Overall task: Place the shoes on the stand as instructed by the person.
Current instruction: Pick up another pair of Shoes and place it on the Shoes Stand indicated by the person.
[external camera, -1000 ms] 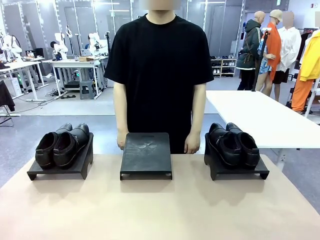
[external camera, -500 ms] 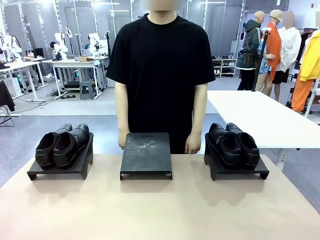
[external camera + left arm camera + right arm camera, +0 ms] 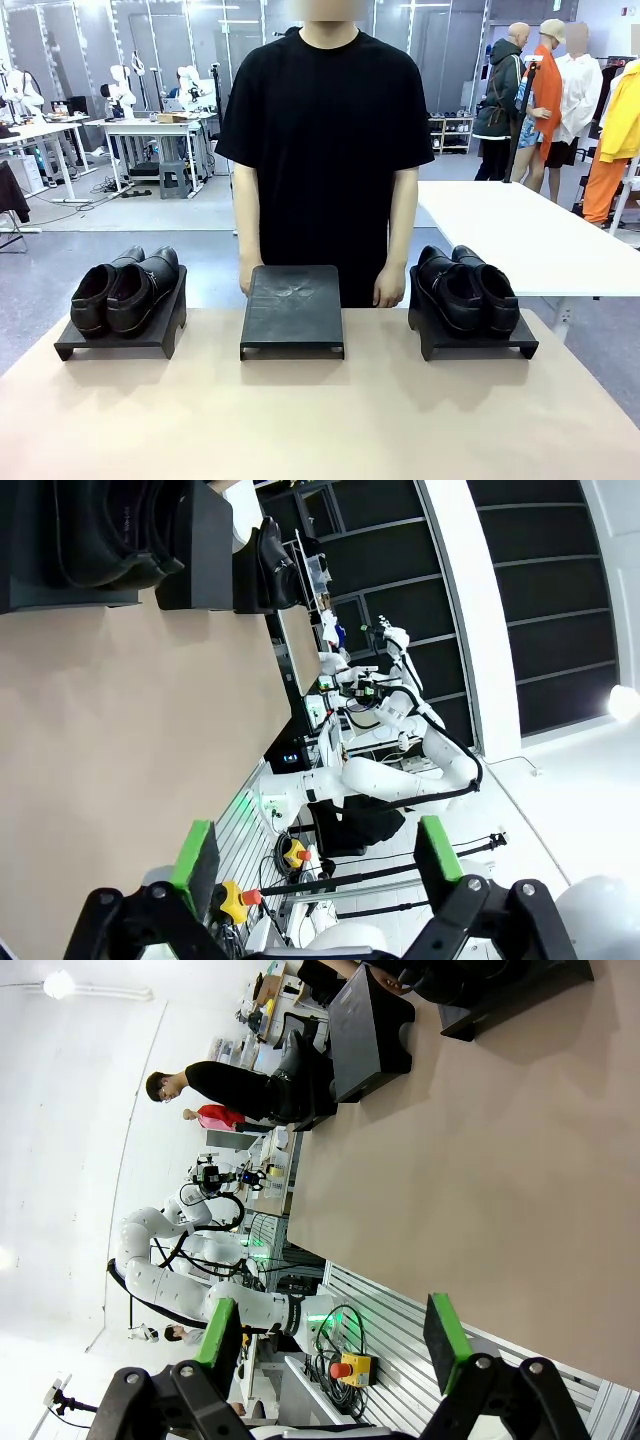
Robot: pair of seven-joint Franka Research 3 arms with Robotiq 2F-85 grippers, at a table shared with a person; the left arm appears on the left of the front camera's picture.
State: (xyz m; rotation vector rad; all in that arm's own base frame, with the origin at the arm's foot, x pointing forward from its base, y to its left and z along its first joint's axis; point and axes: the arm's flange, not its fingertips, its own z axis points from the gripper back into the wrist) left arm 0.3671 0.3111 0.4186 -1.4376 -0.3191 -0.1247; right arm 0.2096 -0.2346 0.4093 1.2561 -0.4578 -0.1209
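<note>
Both grippers wait with jaws apart at the near edge of the bench, with two pairs of shoes and a bare stand at the far edge.

Nearest, the left gripper (image 3: 305,855) and the right gripper (image 3: 335,1335) each hold their green pads wide apart over bare bench (image 3: 320,420), gripping nothing. Farther across, three black stands sit in a row in front of the person (image 3: 322,150). The left pair of shoes (image 3: 125,288) lies ahead on the left arm's side; the right pair of shoes (image 3: 468,288) lies ahead on the right arm's side. Each shoe's long axis runs roughly near to far, with the open heel end facing the robot. Between them, the empty middle stand (image 3: 292,310) lies about equally far from both arms. The person's hands hang just behind it, giving no pointing cue, so I cannot tell which pair is wanted.
</note>
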